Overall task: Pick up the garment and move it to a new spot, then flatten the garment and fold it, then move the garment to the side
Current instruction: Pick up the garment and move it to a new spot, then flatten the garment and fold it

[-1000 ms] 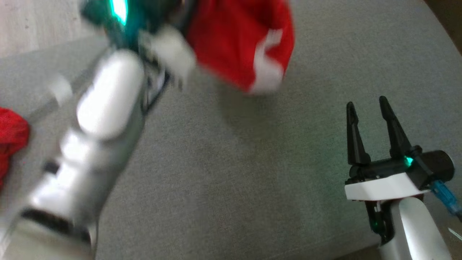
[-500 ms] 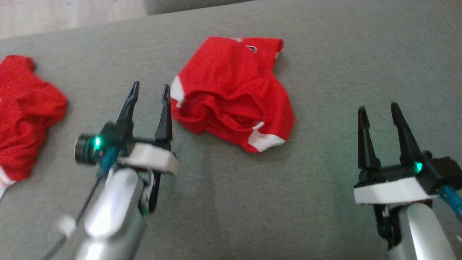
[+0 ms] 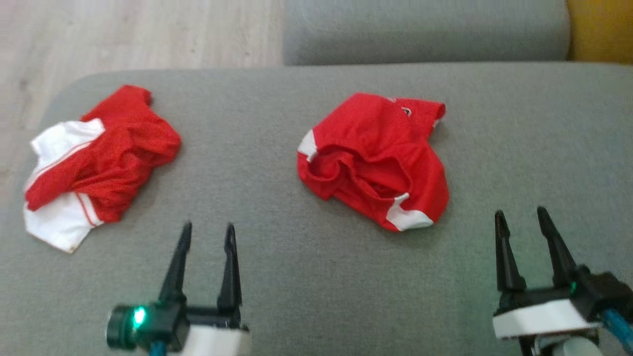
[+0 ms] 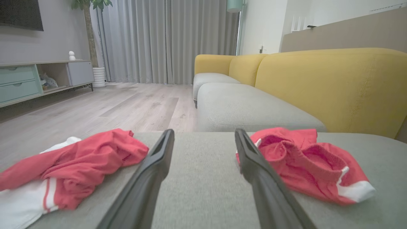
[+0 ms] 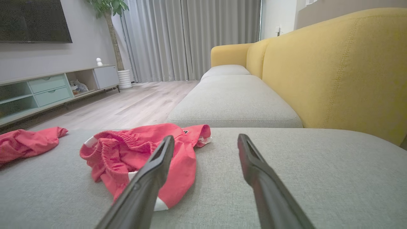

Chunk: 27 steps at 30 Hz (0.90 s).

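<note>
The garment [image 3: 376, 158], red shorts with white trim, lies crumpled in the middle of the grey cushion [image 3: 316, 287], with no gripper touching it. My left gripper [image 3: 208, 226] stands open at the lower left, short of the garment and to its left. My right gripper [image 3: 520, 212] is open at the lower right, just off the garment's near right corner. In the left wrist view the garment [image 4: 302, 162] lies right of the open left gripper [image 4: 204, 132]. In the right wrist view the garment [image 5: 127, 146] lies left of the open right gripper [image 5: 206, 137] and partly behind its left finger.
A second red and white garment [image 3: 94, 163] lies bunched near the cushion's left edge, seen also as a heap [image 4: 79, 162] in the left wrist view. Another grey seat [image 3: 425, 29] adjoins the far side, a yellow backrest [image 4: 334, 86] runs along the right, and wooden floor [image 3: 138, 34] lies beyond.
My left gripper opened and let go of the garment, which now lies on the cushion. The left arm drew back to the lower left. The head camera has shifted.
</note>
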{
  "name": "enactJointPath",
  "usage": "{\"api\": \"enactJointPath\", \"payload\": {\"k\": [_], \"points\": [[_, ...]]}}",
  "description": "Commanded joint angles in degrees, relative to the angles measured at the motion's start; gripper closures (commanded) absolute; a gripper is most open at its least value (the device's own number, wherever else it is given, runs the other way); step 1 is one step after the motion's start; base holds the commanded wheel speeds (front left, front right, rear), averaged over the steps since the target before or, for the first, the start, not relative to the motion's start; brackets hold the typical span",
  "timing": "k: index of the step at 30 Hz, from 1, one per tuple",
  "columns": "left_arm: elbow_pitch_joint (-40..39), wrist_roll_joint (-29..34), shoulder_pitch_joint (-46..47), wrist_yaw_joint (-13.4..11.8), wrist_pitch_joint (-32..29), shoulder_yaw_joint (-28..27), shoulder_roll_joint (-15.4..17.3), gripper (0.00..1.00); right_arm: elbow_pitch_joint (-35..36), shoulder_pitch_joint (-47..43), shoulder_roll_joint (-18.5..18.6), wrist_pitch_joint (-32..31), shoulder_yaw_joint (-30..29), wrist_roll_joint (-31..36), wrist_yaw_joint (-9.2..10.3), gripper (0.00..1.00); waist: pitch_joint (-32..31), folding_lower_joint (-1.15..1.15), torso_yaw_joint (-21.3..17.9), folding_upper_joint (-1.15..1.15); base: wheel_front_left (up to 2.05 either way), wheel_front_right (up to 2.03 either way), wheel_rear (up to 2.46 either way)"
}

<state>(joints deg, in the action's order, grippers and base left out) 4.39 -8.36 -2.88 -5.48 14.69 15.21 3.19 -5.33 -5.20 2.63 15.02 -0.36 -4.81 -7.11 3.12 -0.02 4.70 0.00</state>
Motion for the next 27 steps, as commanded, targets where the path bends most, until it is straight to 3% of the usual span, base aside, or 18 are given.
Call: {"api": "enactJointPath", "payload": {"k": [1, 27], "points": [[-1.71, 0.69, 0.93, 0.12, 0.30, -1.42, -0.17, 0.00, 2.16, 0.72, 0.25, -0.02, 1.11, 0.03, -0.37, 0.00, -1.36, 0.02, 1.35, 0.00, 0.00, 0.00, 0.00], [-1.07, 2.34, 0.16, 0.17, 0.30, -0.91, -0.31, 0.00, 0.90, -1.36, 0.25, -0.02, 1.34, -0.35, -0.37, 0.00, -2.43, 0.02, 1.26, 0.00, 0.00, 0.00, 0.00]]}}
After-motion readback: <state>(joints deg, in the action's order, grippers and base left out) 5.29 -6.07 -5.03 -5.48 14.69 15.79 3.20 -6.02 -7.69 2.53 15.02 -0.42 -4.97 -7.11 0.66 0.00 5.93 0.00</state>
